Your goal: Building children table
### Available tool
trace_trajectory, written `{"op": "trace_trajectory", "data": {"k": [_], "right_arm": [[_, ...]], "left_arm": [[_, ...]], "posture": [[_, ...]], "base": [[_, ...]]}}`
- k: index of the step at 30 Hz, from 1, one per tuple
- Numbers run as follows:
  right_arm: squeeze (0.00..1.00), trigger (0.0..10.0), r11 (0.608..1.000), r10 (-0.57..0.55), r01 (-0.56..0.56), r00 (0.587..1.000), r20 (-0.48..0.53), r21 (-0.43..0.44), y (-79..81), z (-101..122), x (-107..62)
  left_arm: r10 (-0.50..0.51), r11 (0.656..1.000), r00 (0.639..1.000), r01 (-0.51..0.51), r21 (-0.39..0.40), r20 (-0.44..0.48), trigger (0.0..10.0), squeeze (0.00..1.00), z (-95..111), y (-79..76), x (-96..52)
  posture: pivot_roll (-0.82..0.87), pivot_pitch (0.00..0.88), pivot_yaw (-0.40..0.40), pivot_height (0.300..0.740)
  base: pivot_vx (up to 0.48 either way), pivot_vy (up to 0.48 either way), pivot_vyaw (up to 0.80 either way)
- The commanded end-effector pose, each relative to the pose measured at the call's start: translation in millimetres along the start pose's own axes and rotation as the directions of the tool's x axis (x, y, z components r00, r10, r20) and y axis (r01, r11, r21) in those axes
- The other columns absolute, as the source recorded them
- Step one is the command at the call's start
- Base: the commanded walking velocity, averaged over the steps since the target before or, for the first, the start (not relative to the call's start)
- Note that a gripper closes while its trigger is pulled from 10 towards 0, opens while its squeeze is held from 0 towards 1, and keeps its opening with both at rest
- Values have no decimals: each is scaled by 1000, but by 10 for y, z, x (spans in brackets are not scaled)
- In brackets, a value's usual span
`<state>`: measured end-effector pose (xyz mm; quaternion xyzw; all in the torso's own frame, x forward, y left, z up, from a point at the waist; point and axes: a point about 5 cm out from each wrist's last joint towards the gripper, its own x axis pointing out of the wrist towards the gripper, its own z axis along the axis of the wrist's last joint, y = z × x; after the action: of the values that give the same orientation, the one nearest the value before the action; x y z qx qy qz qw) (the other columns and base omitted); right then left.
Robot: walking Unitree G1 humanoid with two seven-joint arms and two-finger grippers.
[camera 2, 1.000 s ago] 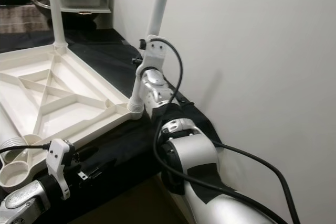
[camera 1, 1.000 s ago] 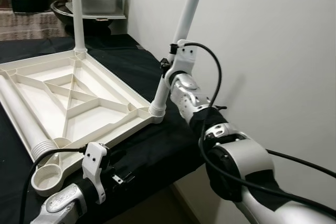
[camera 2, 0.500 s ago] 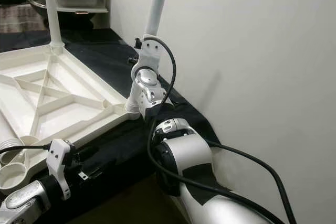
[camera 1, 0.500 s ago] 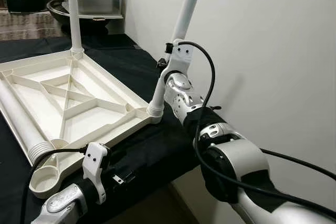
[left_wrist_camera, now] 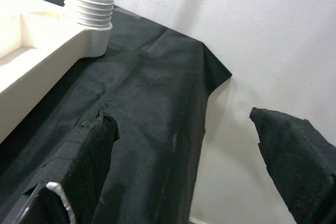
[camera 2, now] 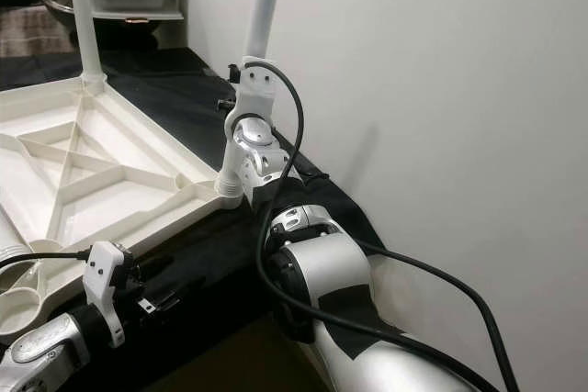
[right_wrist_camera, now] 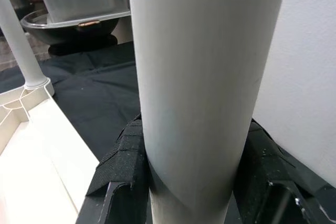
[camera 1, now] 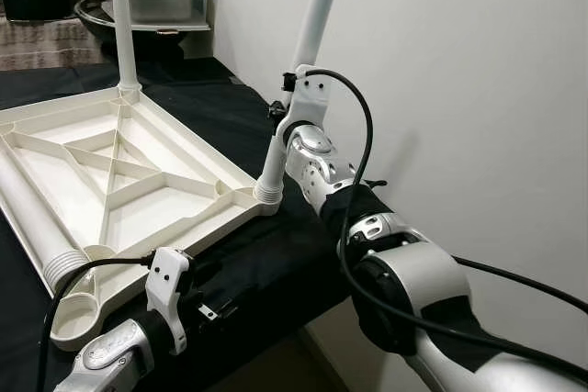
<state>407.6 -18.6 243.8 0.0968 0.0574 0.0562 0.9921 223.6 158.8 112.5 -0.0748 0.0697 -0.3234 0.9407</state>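
On the black cloth (camera 1: 248, 126) before me, in my left eye view, the white tabletop (camera 1: 119, 181) lies underside up, one leg (camera 1: 118, 20) upright at its far corner. My right gripper (camera 1: 277, 109) is clamped around a second leg (camera 1: 296, 75), which slants toward the wall from the near right corner socket; my right arm reaches forward and up, bent at the wrist. My left gripper (camera 1: 207, 296) hovers low at the near table edge, just short of the tabletop.

From my left wrist, both fingers (left_wrist_camera: 86, 153) stand spread apart with nothing between them, above the cloth, the ribbed socket ahead.

From my right wrist, the pads (right_wrist_camera: 126, 153) press both sides of that leg.
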Motion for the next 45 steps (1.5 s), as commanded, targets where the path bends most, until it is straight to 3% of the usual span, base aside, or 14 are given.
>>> {"op": "trace_trajectory", "data": {"k": [1, 16, 17, 18, 19, 26, 30, 34, 36, 41, 43, 44, 45], "right_arm": [[0, 10000, 1000, 19, -19, 996, -92, -1, 20, -180, -10], [16, 10000, 999, 37, -36, 997, -74, 12, 39, -95, -8], [796, 10000, 999, 39, -38, 997, -68, 16, 37, -82, -7], [796, 10000, 999, 39, -38, 997, -68, 16, 37, -82, -7], [1000, 10000, 999, 45, -43, 997, -58, 26, 39, -58, -7], [1000, 10000, 993, 114, -115, 993, 25, 19, 53, 139, -12], [1000, 10000, 991, 130, -131, 990, 51, 12, -17, 223, -7], [1000, 10000, 992, 126, -125, 990, 71, -14, -205, 305, 15], [1000, 10000, 989, 137, -132, 986, 93, -59, -438, 357, 36], [1000, 10000, 986, 156, -149, 982, 106, -76, -533, 377, 39], [1000, 10000, 963, 243, -227, 963, 113, -143, -687, 411, 31], [914, 10000, 952, 285, -268, 952, 113, -147, -723, 428, 23], [553, 10000, 941, 317, -299, 942, 107, -157, -751, 438, 16]], "left_arm": [[-25, 1000, 1000, 25, -11, -2, 10000, 0, -28, -36, 40], [-25, 1000, 1000, 25, -12, -2, 10000, 0, -25, -34, 43], [-26, 1000, 1000, 26, -12, -2, 10000, 0, -26, -35, 43], [-26, 1000, 1000, 26, -12, -2, 10000, 0, -26, -35, 43], [-28, 1000, 1000, 28, -12, -2, 10000, 0, -27, -36, 44], [-29, 1000, 1000, 29, -11, -4, 10000, 0, -23, -34, 41], [-27, 1000, 1000, 27, -11, -4, 10000, 0, -22, -29, 35], [-27, 1000, 1000, 27, -12, -7, 10000, 0, -32, -28, 29], [-29, 999, 1000, 29, -13, -6, 10000, 0, -32, -32, 35], [-31, 999, 1000, 31, -13, -5, 10000, 0, -28, -32, 39], [-32, 999, 999, 32, -11, -5, 10000, 0, -22, -29, 40], [-33, 999, 999, 33, -11, -5, 10000, 0, -21, -28, 39], [-34, 999, 999, 34, -11, -5, 10000, 0, -20, -27, 38]], "posture": [[69, 0, -179, 740], [69, 0, -179, 740], [67, 0, -177, 740], [67, 0, -177, 740], [67, 0, -177, 740], [69, 0, -175, 740], [71, 0, -176, 740], [68, 0, -173, 740], [68, 0, -171, 740], [69, 0, -167, 740], [70, 0, -164, 740], [71, 0, -165, 740], [71, 0, -165, 740]], "base": [[0, 0, 0], [0, 0, 0], [0, 0, 0], [0, 0, 0], [0, 0, 0], [0, 0, 0], [0, 0, 0], [0, 0, 0], [0, 0, 0], [0, 0, 0], [0, 0, 0], [0, 0, 0], [0, 0, 0]]}}
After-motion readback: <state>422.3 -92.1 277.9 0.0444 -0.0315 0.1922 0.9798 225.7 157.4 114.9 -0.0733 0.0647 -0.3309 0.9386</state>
